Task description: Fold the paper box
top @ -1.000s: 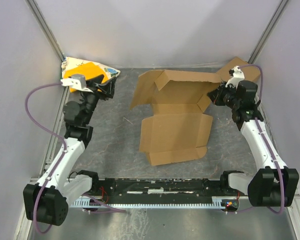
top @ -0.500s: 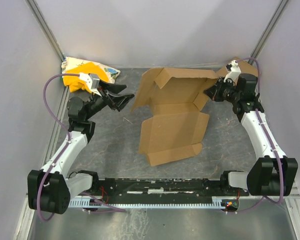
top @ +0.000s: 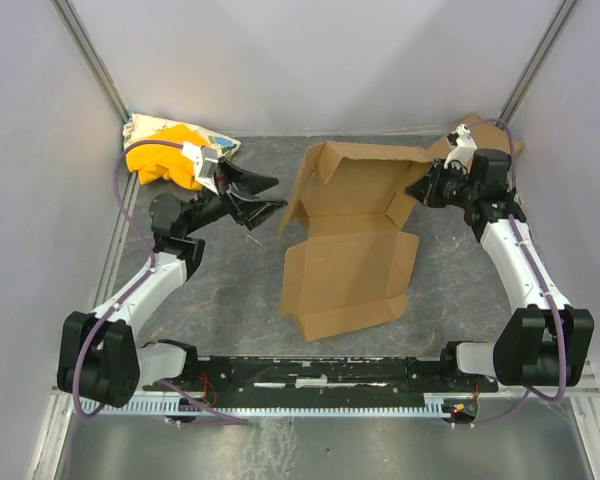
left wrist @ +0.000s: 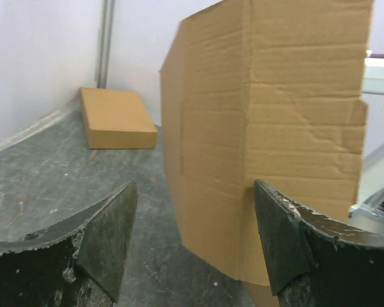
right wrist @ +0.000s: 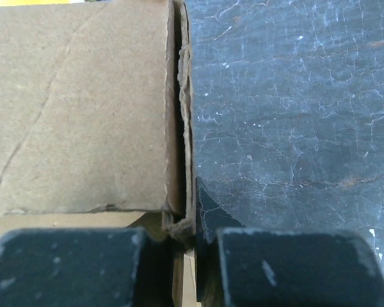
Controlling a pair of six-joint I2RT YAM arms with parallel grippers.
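The paper box (top: 355, 245) lies unfolded mid-table, its back panel and side flaps raised. My right gripper (top: 420, 190) is shut on the box's right flap; in the right wrist view the jaws (right wrist: 185, 249) pinch the thin cardboard edge (right wrist: 83, 109). My left gripper (top: 275, 197) is open and empty, just left of the raised left flap. In the left wrist view the flap (left wrist: 269, 128) stands upright between and beyond the open fingers (left wrist: 109, 236), touching neither as far as I can see.
A second brown cardboard box (top: 480, 135) sits at the back right corner, also in the left wrist view (left wrist: 115, 118). A yellow-and-white cloth bundle (top: 170, 160) lies at the back left. Walls close off three sides.
My left arm swung from the cloth bundle rightwards to the box's left flap. My right gripper kept its hold as the box's back part stayed about where it was.
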